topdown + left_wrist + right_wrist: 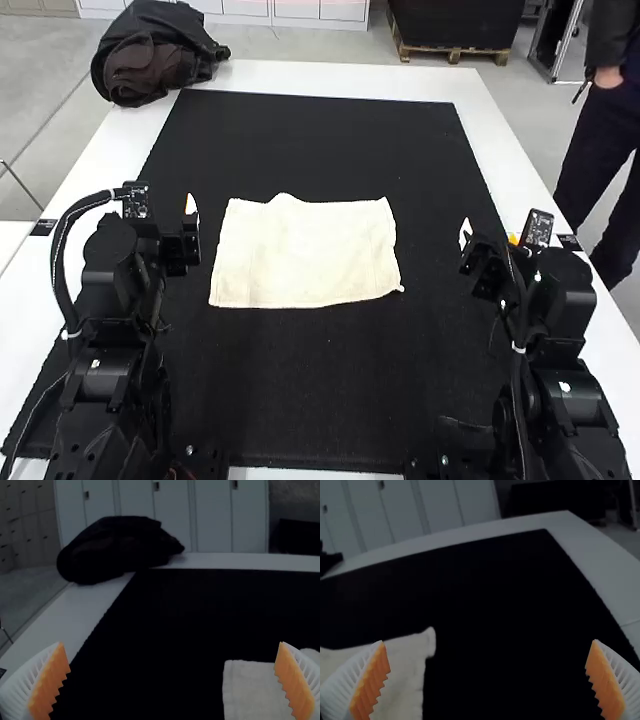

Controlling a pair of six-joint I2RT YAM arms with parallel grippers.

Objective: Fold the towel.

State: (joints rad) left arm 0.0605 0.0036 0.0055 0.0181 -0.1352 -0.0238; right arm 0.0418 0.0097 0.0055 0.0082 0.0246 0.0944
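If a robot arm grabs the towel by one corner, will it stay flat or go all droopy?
The towel will probably droop, since its edges look soft and wavy. It's likely light, being just thin-looking cloth. It probably won't roll, because it lies spread nearly flat on the black mat.

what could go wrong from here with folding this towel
The cream cloth towel lies low on the black mat, so the white ribbed left gripper or right gripper, both open and empty, might miss its edge or pinch the mat too.

Its far edge has a small bump, so a fold matched to that edge could come out uneven.

Its near right corner sticks out in a little nub, which might leave that corner misaligned.
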